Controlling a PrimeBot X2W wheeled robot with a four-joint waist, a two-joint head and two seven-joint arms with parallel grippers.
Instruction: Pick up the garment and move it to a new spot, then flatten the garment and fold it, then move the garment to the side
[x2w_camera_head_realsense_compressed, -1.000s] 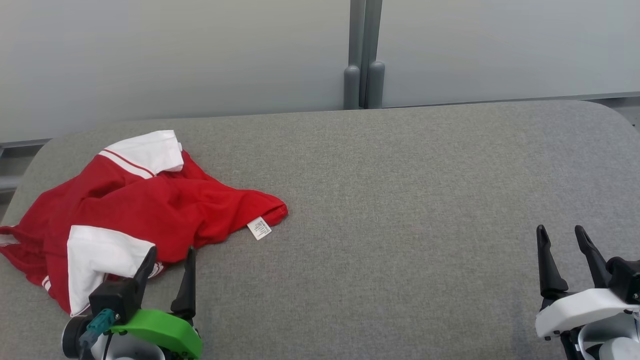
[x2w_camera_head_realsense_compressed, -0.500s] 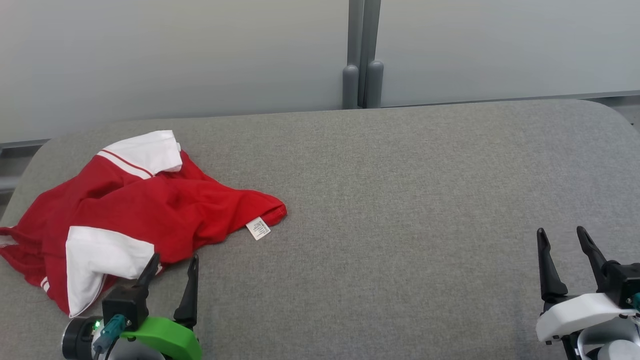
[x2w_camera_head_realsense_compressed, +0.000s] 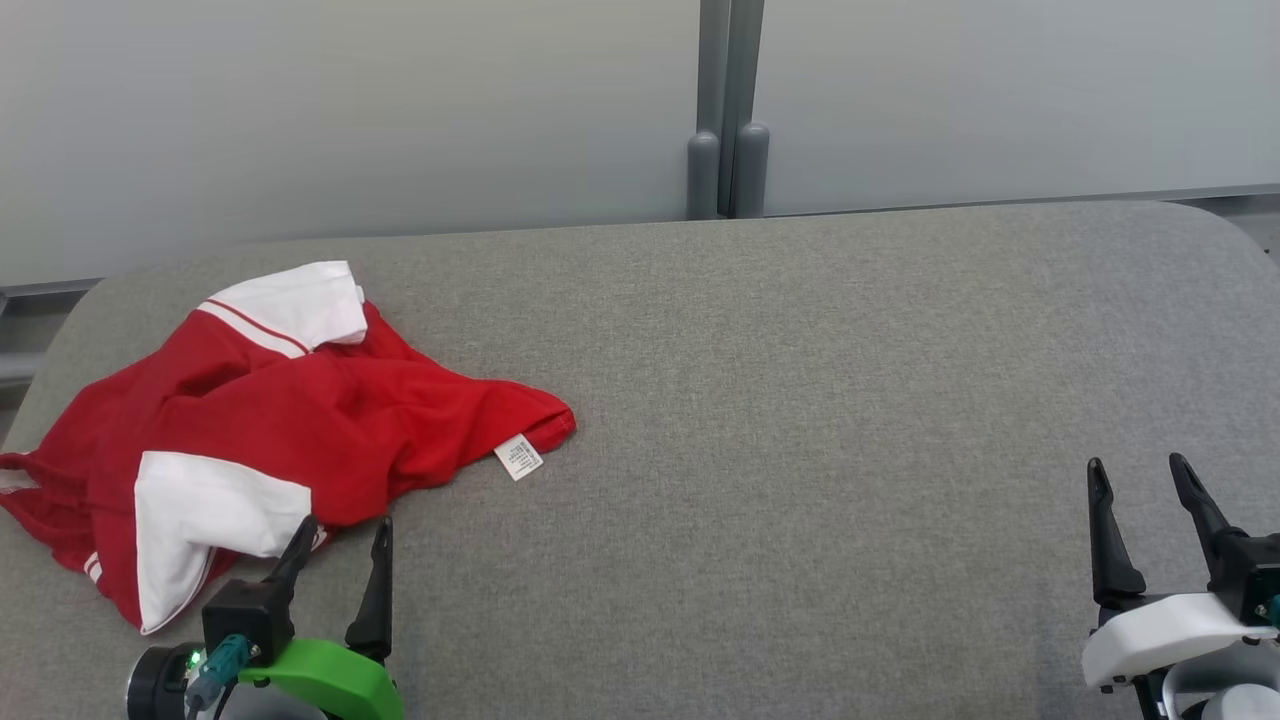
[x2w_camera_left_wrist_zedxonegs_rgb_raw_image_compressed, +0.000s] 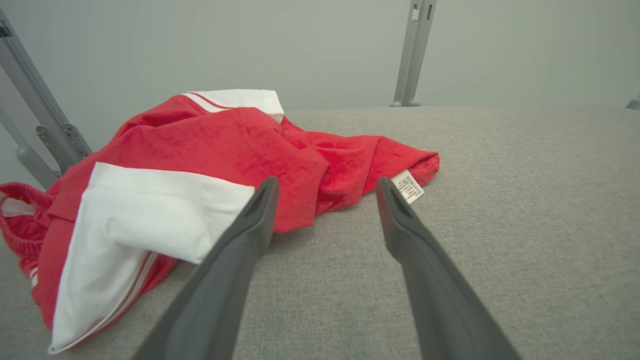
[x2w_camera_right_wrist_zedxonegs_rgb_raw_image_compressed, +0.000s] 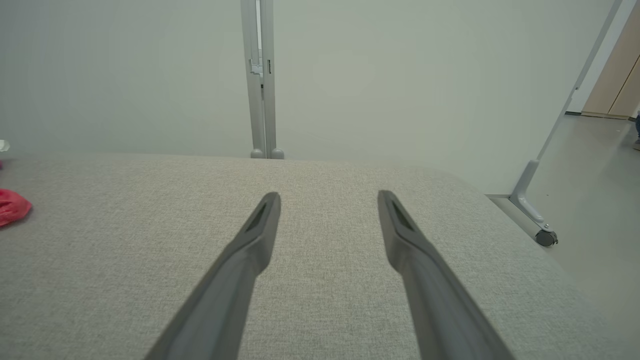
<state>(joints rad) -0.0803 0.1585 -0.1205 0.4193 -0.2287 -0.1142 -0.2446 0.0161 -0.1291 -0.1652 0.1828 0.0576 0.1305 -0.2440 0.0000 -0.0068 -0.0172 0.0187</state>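
Note:
The garment (x2w_camera_head_realsense_compressed: 300, 420) is a red shirt with white sleeve panels, lying crumpled at the left of the grey table; its small white label points right. In the left wrist view the garment (x2w_camera_left_wrist_zedxonegs_rgb_raw_image_compressed: 225, 155) lies just beyond the finger ends, not touched. My left gripper (x2w_camera_head_realsense_compressed: 344, 528) stands open at the lower left, just in front of the garment's near edge, and in its own view the left gripper (x2w_camera_left_wrist_zedxonegs_rgb_raw_image_compressed: 325, 184) holds nothing. My right gripper (x2w_camera_head_realsense_compressed: 1138, 466) is open at the lower right, far from the cloth; the right gripper (x2w_camera_right_wrist_zedxonegs_rgb_raw_image_compressed: 327, 196) hangs over bare table, with a red tip of garment (x2w_camera_right_wrist_zedxonegs_rgb_raw_image_compressed: 12, 206) at that view's left edge.
The grey fabric-covered table (x2w_camera_head_realsense_compressed: 800, 400) spreads wide to the right of the garment. A pale partition wall with a grey post (x2w_camera_head_realsense_compressed: 728, 110) runs behind it. The table's right edge drops to the floor beside a wheeled frame leg (x2w_camera_right_wrist_zedxonegs_rgb_raw_image_compressed: 542, 232).
Both grippers have barely moved, still open. The garment lies as before.

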